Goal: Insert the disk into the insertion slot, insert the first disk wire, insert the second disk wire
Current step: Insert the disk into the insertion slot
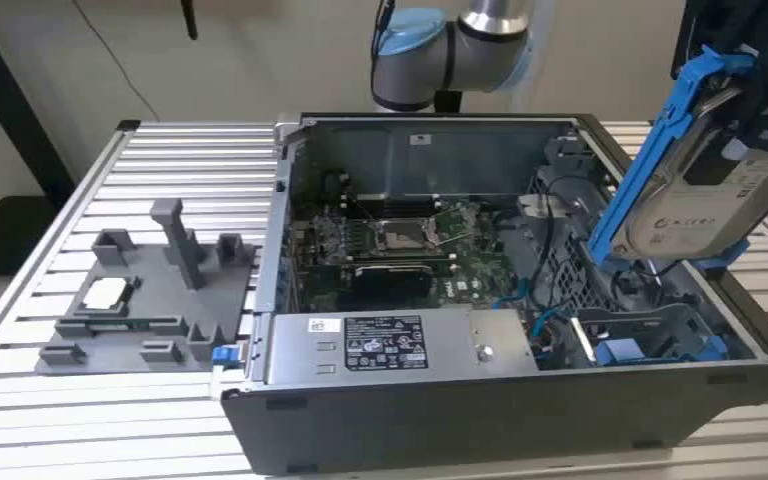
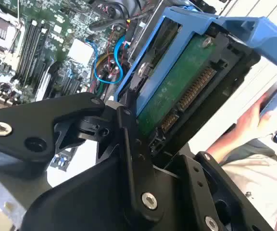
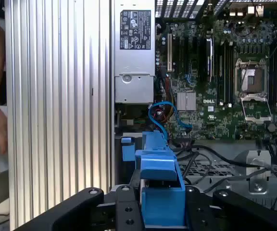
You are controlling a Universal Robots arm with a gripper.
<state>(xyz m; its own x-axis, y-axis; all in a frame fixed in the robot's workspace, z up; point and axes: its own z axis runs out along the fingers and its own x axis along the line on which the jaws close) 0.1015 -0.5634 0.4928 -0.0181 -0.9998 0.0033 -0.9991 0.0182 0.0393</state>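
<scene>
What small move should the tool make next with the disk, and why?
Probably a short descent toward the insertion slot, keeping the disk upright on the way. The tool grips the disk, which is held upright above the open case, and the slot sits lower down inside that case.

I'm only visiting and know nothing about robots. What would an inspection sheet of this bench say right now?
Surface: slatted metal table carrying an open computer case.
Job's things: disk in its blue carrier, upright in the air above the case; slot below, without the disk.
Clutter: grey fixture tray beside the case.
Grippers: gripper shut on the disk.
Cables: blue cable looped inside the case.
Surroundings: a person's hand beside the table.
</scene>
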